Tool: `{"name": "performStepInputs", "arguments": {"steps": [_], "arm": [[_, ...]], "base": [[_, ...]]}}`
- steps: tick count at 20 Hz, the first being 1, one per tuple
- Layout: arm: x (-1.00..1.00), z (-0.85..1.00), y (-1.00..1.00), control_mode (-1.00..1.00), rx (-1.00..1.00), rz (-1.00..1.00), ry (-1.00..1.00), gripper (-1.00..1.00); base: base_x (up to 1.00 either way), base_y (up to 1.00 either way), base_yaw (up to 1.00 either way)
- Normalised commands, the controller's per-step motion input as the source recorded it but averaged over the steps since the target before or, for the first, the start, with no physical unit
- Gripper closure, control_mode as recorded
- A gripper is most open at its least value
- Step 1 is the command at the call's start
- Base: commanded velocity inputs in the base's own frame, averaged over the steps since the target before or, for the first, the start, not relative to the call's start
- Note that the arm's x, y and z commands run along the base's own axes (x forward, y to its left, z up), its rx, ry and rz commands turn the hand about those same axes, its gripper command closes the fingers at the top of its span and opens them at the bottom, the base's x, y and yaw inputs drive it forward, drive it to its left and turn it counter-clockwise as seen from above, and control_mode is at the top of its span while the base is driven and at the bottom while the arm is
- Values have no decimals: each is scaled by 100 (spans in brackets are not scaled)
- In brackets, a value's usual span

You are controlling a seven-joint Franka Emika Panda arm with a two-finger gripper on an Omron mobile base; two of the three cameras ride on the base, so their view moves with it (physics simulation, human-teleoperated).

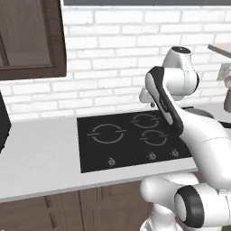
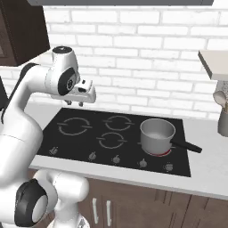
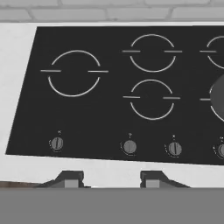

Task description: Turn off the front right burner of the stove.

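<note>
The stove (image 2: pixel 89 140) is a flat black glass cooktop set into the white counter. At its right, the front right burner (image 2: pixel 162 154) glows reddish-pink under a grey saucepan (image 2: pixel 156 132) with a dark handle. A row of small grey knobs (image 2: pixel 116 159) runs along the stove's front edge. My gripper (image 2: pixel 75 103) hangs high above the stove's front edge, left of centre, open and holding nothing. In the hand view the gripper (image 3: pixel 110 179) looks down over the front edge, with the knobs (image 3: pixel 129 146) just beyond its fingertips and the saucepan (image 3: pixel 218 96) cut off at the right. From the left base the gripper (image 1: pixel 149 102) is above the stove (image 1: pixel 97 155).
A dark wood wall cabinet (image 1: pixel 31 40) hangs at the upper left, and a dark appliance (image 1: pixel 3 124) stands at the counter's left end. A shelf (image 2: pixel 214 63) and a utensil holder (image 2: pixel 222 116) are at the right. The brick wall runs behind the stove.
</note>
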Motion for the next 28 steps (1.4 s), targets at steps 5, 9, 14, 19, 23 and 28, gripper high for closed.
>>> {"name": "performStepInputs", "arguments": {"steps": [5, 9, 14, 19, 23, 28], "arm": [[-61, -9, -47, -100, 4, -3, -5, -100], [-100, -18, -100, -100, 17, -11, -12, -100], [-99, -16, -100, -100, 7, -5, -10, -100], [-89, -14, -100, -100, 1, -1, -9, -100], [-41, -19, -82, -100, -1, 0, -2, -100], [-12, -12, -77, -100, 0, 13, -3, -100]], "base": [[0, 0, 0], [0, 0, 0], [0, 0, 0], [0, 0, 0], [0, 0, 0], [0, 0, 0]]}}
